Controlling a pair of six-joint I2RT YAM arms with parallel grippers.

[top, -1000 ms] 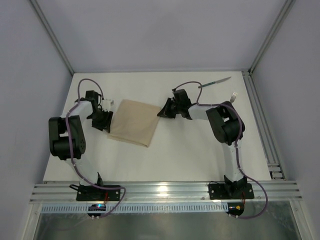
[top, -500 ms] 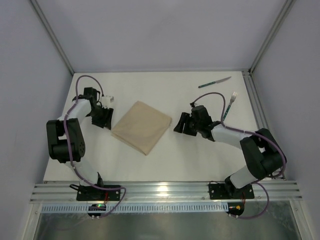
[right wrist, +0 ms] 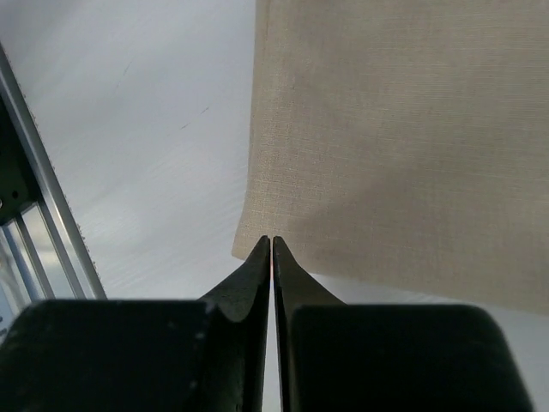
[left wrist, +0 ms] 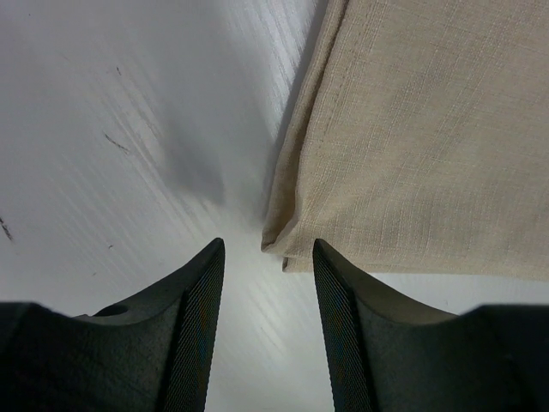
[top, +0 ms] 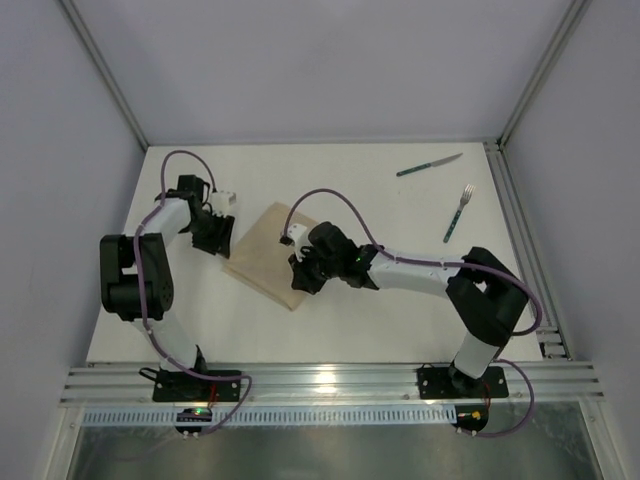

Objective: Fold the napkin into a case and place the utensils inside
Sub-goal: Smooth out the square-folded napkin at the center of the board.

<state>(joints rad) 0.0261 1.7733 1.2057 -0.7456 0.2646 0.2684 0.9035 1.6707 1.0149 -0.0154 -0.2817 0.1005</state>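
Observation:
The napkin lies folded into a beige square-ish pad left of the table's middle. My left gripper stands open at its left corner; in the left wrist view that corner sits just beyond the gap between the dark fingers, with no contact. My right gripper is shut, its tips raised above the napkin's near corner. The utensils lie far right: the knife at the back, the fork nearer.
An aluminium rail runs along the near table edge and another along the right side. Grey enclosure walls close the back and sides. The right arm's elbow stands at the near right.
The right arm swung from the napkin's far right side round to its near corner, opening and then shutting. The napkin turned and shifted slightly. The left gripper stayed at the left corner.

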